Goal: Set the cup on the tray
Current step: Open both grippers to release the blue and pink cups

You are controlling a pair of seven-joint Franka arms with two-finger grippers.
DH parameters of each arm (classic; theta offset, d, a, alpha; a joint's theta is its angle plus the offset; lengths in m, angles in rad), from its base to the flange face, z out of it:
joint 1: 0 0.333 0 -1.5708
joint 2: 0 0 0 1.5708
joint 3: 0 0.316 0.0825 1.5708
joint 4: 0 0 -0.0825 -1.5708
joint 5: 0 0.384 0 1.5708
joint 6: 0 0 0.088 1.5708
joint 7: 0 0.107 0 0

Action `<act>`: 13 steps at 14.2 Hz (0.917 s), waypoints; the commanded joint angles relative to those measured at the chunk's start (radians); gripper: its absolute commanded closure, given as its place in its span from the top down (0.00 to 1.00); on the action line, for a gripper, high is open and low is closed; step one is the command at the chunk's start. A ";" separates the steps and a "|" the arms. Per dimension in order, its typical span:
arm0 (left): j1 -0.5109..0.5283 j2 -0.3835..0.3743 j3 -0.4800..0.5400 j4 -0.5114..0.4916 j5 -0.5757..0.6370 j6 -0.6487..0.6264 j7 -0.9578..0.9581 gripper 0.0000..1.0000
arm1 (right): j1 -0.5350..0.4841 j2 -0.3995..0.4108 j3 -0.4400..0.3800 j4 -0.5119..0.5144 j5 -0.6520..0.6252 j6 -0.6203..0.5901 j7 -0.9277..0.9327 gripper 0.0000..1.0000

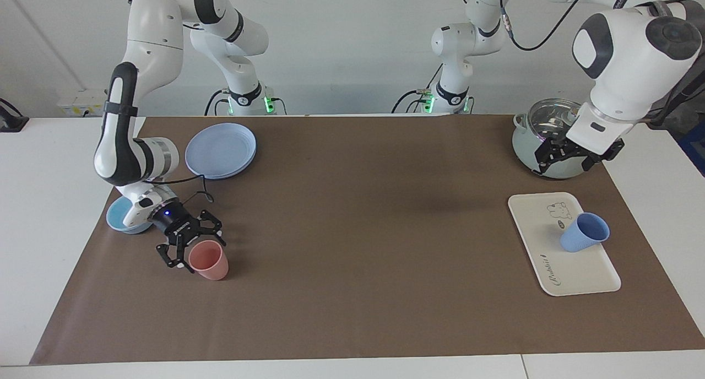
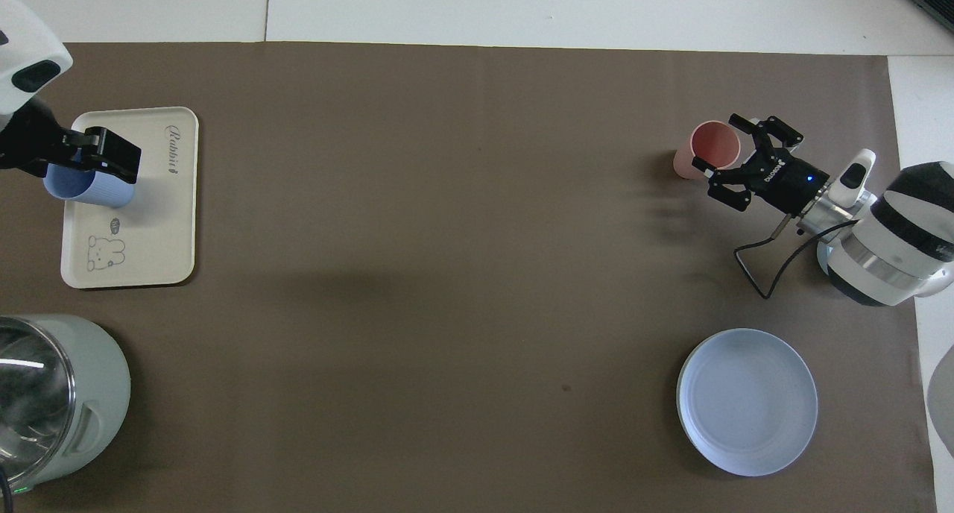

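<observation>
The periwinkle-blue cup (image 1: 585, 233) stands upright on the cream tray (image 1: 551, 258), at the tray's edge toward the left arm's end of the table. In the overhead view the cup (image 2: 93, 192) slightly overhangs the tray (image 2: 149, 230). My left gripper (image 1: 567, 161) is open and empty, raised above the table in front of the pot; from overhead it (image 2: 89, 155) partly covers the cup. My right gripper (image 1: 193, 247) is open and low at a pink cup (image 1: 209, 260), its fingers on either side of the cup's rim (image 2: 714, 146).
A grey-green pot with a glass lid (image 1: 523, 147) stands nearer the robots than the tray. A round blue plate (image 1: 220, 150) and a light-blue bowl (image 1: 118, 219) sit toward the right arm's end. The brown mat (image 1: 358, 230) covers the table.
</observation>
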 commanded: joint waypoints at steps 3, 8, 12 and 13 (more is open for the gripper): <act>-0.010 -0.146 -0.017 -0.198 -0.072 0.061 -0.020 1.00 | 0.002 -0.145 0.003 -0.026 -0.145 0.074 0.188 1.00; -0.018 -0.189 -0.005 -0.309 -0.118 0.196 -0.015 1.00 | 0.003 -0.269 0.001 -0.013 -0.518 0.096 0.627 1.00; -0.069 -0.195 0.084 -0.323 -0.186 0.202 0.028 1.00 | 0.035 -0.324 0.009 0.014 -0.847 0.100 0.860 1.00; -0.072 -0.195 0.089 -0.323 -0.186 0.199 0.028 1.00 | 0.044 -0.353 0.009 0.017 -0.974 0.099 0.955 1.00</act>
